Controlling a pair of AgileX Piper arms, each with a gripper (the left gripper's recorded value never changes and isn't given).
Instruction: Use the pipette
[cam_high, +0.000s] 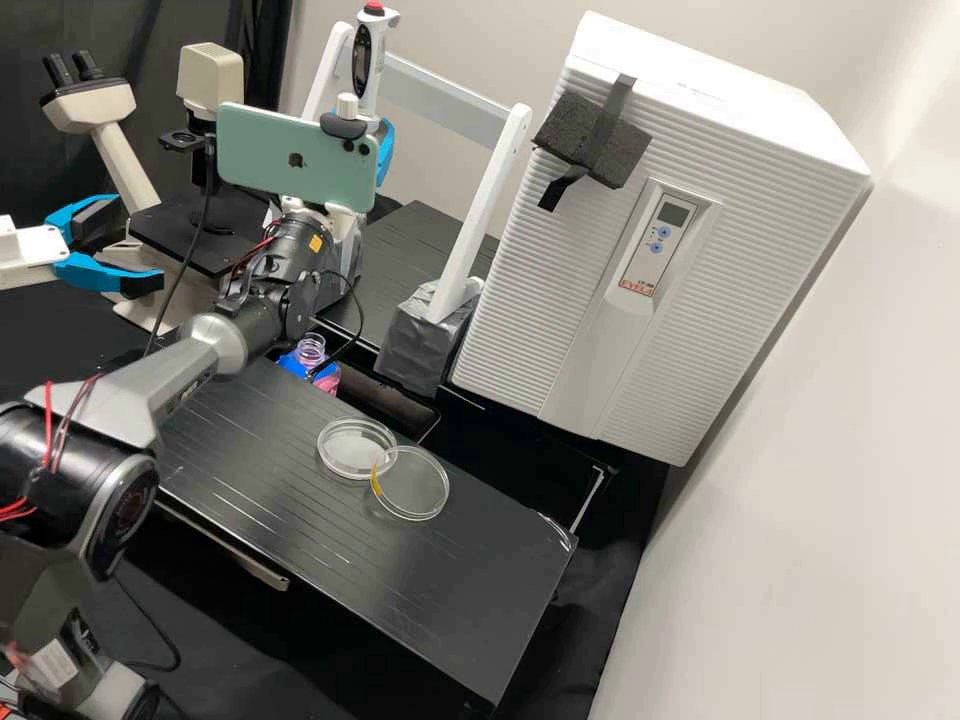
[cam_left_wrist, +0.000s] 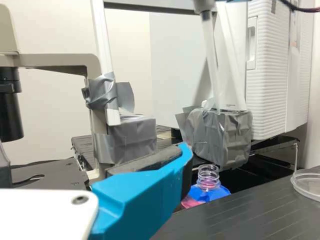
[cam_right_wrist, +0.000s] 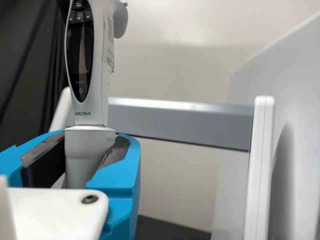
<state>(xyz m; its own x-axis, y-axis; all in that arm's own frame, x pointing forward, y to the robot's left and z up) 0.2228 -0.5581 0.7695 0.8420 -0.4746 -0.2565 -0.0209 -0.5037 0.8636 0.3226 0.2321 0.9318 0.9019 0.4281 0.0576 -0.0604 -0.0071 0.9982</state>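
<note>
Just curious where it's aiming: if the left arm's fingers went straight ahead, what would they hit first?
Probably the nearer tape-wrapped foot of the white stand. The left gripper points roughly at it, though depth is hard to judge.

The pipette (cam_high: 372, 45) stands straight up, held high in the air. It is white and grey. It has a long dark window down its front and a red button on top. Its thick lower body sits between the blue fingers (cam_right_wrist: 122, 170) of the right gripper (cam_right_wrist: 75, 160). The fingers squeeze it from both sides.
</note>
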